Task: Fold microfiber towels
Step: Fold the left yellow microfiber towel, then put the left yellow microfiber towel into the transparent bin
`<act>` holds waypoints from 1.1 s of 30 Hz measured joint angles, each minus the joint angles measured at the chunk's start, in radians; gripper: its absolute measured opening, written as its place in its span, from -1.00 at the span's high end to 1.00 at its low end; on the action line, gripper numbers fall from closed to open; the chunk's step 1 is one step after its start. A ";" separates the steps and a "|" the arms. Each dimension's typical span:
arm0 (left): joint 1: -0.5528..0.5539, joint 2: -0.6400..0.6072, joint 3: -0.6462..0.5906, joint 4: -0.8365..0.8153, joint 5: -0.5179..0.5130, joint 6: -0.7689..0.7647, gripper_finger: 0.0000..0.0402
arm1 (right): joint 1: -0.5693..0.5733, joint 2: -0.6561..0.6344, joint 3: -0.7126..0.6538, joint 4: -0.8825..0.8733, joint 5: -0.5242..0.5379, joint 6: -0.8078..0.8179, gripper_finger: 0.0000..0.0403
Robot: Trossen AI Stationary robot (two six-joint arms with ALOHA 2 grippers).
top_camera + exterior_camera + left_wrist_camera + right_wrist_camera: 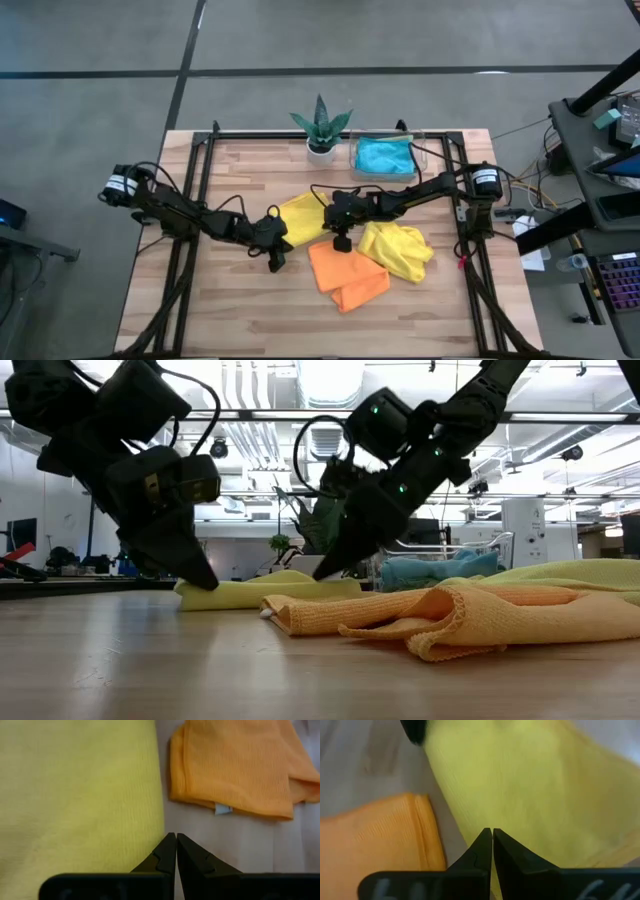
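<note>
- The flat yellow towel (303,218) lies mid-desk and looks like the one being folded; the next move needs open fingers to pinch an edge.
- The left gripper (274,262) is shut tight, empty, just beside its edge.
- The right gripper (341,243) is shut, empty, low between it and the orange towel (345,272).

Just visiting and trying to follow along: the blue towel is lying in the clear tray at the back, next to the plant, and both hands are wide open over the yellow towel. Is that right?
Not quite. The blue towel does lie in the tray beside the plant, but both hands are shut: the wrist views show the left hand and right hand with fingers pressed together at the yellow towel.
</note>
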 joint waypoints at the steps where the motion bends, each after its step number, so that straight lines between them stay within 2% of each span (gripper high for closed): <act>1: 0.000 0.003 0.000 -0.003 0.009 -0.001 1.00 | 0.000 0.005 0.000 -0.011 0.000 0.000 0.96; 6: 0.000 0.029 -0.002 -0.057 0.086 -0.051 1.00 | -0.002 0.014 0.000 -0.089 0.010 -0.007 0.96; 13: -0.001 0.042 -0.003 -0.090 0.102 -0.103 1.00 | -0.003 0.014 0.001 -0.131 0.010 -0.010 0.96; 23: -0.002 -0.113 -0.008 -0.108 0.139 -0.070 1.00 | -0.008 -0.016 0.009 -0.137 0.013 0.031 0.96; 29: -0.002 -0.194 -0.008 -0.100 0.023 -0.019 1.00 | -0.052 -0.053 0.040 -0.191 0.009 0.170 0.90; 33: -0.001 -0.190 -0.011 -0.104 -0.107 0.024 1.00 | -0.113 -0.068 0.077 -0.311 0.001 0.249 0.72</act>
